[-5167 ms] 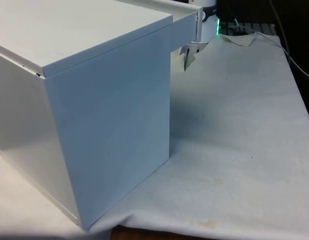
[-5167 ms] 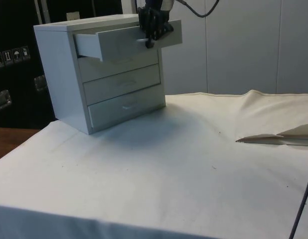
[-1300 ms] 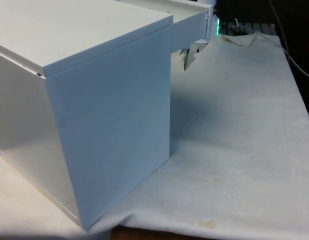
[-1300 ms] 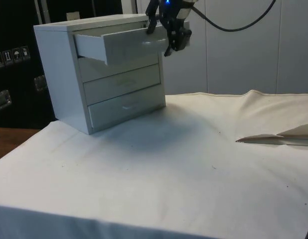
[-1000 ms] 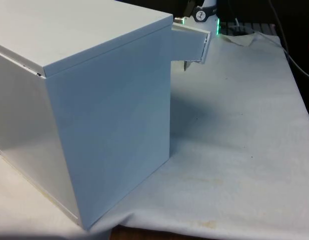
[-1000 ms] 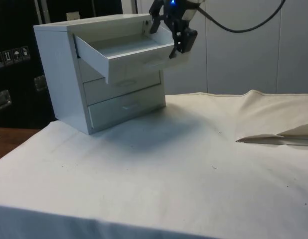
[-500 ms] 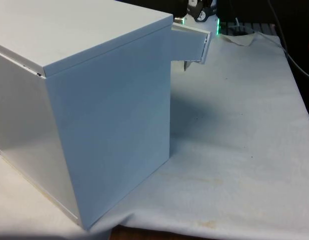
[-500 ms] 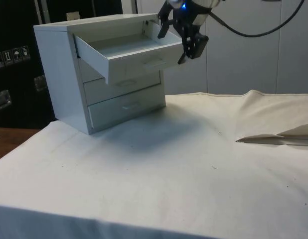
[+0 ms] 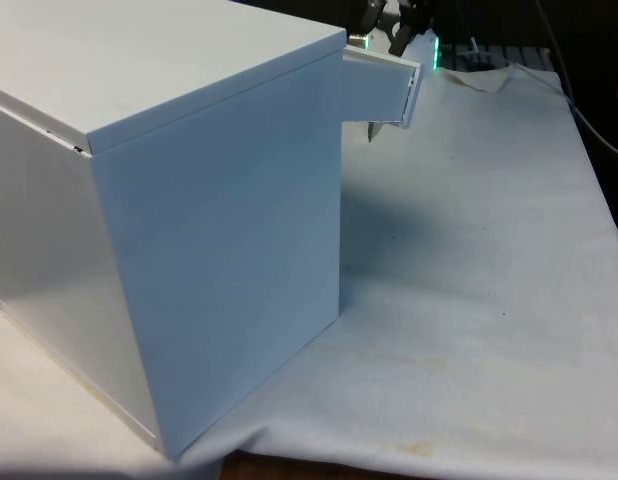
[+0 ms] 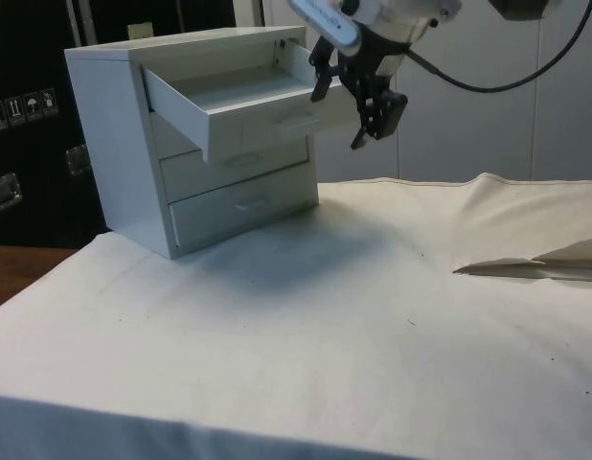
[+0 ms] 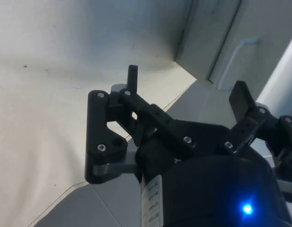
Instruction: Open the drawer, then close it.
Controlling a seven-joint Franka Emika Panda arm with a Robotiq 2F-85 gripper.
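On the white cloth (image 10: 306,316) stands the chest (image 10: 114,144), top drawer (image 10: 248,101) pulled out — the gripper (image 10: 358,96), fingers spread and empty, hangs just off its front, handle-side.

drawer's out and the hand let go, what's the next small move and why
Probably bring the hand back against the top drawer front and push it in. The drawer stands pulled out of the chest, sagging a little, and the open hand hangs just clear of its front, so closing remains.

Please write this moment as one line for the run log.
stage: opening done | top drawer: pulled out, tilted down | tool: open, empty, beside drawer front | chest of drawers: lower drawers shut
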